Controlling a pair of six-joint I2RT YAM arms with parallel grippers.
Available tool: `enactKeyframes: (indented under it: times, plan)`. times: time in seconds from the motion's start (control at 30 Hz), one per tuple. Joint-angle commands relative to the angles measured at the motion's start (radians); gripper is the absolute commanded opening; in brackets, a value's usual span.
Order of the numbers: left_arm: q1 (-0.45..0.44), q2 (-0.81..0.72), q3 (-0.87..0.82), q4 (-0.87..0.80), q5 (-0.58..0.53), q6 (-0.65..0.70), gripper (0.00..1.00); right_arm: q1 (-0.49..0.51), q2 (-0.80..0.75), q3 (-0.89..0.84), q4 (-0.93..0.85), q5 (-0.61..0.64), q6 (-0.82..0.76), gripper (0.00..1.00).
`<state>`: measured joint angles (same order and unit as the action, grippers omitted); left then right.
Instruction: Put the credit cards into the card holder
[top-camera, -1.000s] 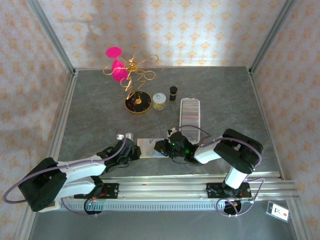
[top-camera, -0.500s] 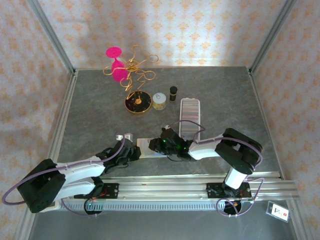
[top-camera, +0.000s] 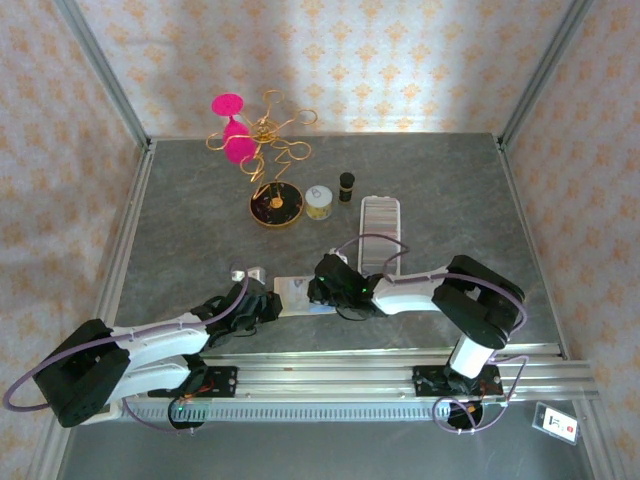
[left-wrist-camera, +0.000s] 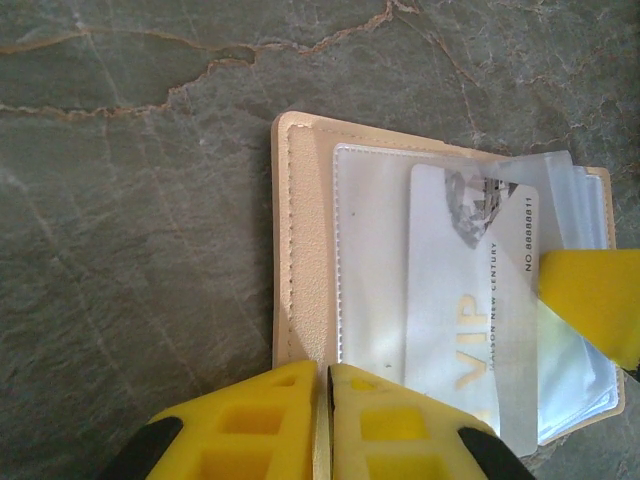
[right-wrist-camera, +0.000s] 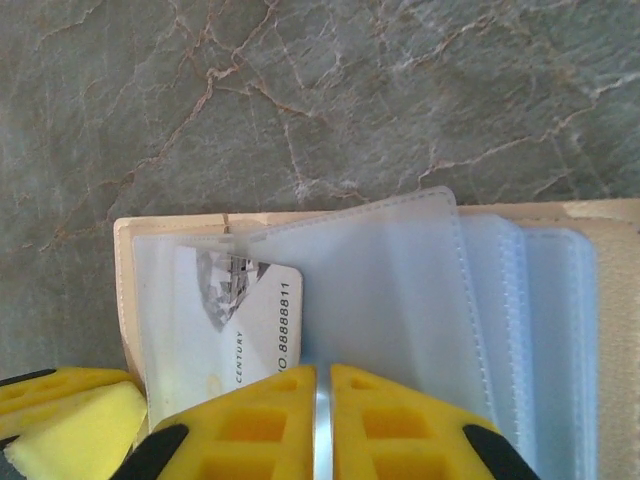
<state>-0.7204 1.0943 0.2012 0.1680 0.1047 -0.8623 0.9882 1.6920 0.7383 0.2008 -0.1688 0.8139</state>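
Note:
The cream-beige card holder (left-wrist-camera: 300, 250) lies open on the grey stone table, its clear sleeves fanned out (right-wrist-camera: 400, 290). A whitish credit card (left-wrist-camera: 465, 300) marked VIP lies among the sleeves on the holder's left half (right-wrist-camera: 240, 320). My left gripper (left-wrist-camera: 323, 372) is shut on the holder's left edge, pinning it. My right gripper (right-wrist-camera: 322, 372) is shut on a thin clear sleeve leaf just right of the card. In the top view both grippers, left (top-camera: 262, 306) and right (top-camera: 325, 290), meet at the holder (top-camera: 293, 288).
A gold wire stand with pink shapes (top-camera: 262, 150) on a black base, a small jar (top-camera: 319, 202), a dark bottle (top-camera: 346, 185) and a long clear ribbed case (top-camera: 379, 225) stand behind. The arms' rail (top-camera: 350, 375) runs along the front.
My right gripper has slid left across the card holder, opened briefly and shut again on a sleeve. The left gripper has kept its hold.

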Motion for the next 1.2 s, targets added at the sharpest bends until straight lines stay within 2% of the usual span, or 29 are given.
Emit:
enactKeyframes:
  times: [0.0, 0.37, 0.63, 0.73, 0.93, 1.17]
  plan:
    - [-0.01, 0.011, -0.025, -0.025, 0.013, -0.004, 0.14, 0.016, 0.042, 0.03, -0.078, 0.071, -0.027, 0.1]
    - [-0.01, 0.022, -0.023, -0.013, 0.018, -0.009, 0.14, 0.061, 0.086, 0.108, -0.104, 0.08, -0.04, 0.07]
    - [-0.009, -0.034, -0.016, -0.042, 0.014, -0.013, 0.17, 0.063, 0.066, 0.107, -0.108, 0.101, -0.05, 0.1]
    - [-0.01, -0.075, -0.01, -0.068, -0.001, -0.016, 0.2, 0.064, 0.045, 0.104, -0.141, 0.15, -0.047, 0.14]
    - [-0.01, -0.13, 0.007, -0.098, -0.023, -0.018, 0.31, 0.064, -0.011, 0.089, -0.183, 0.197, -0.056, 0.18]
    - [-0.01, -0.153, 0.027, -0.12, -0.075, 0.005, 0.31, 0.064, -0.097, 0.058, -0.219, 0.198, -0.055, 0.25]
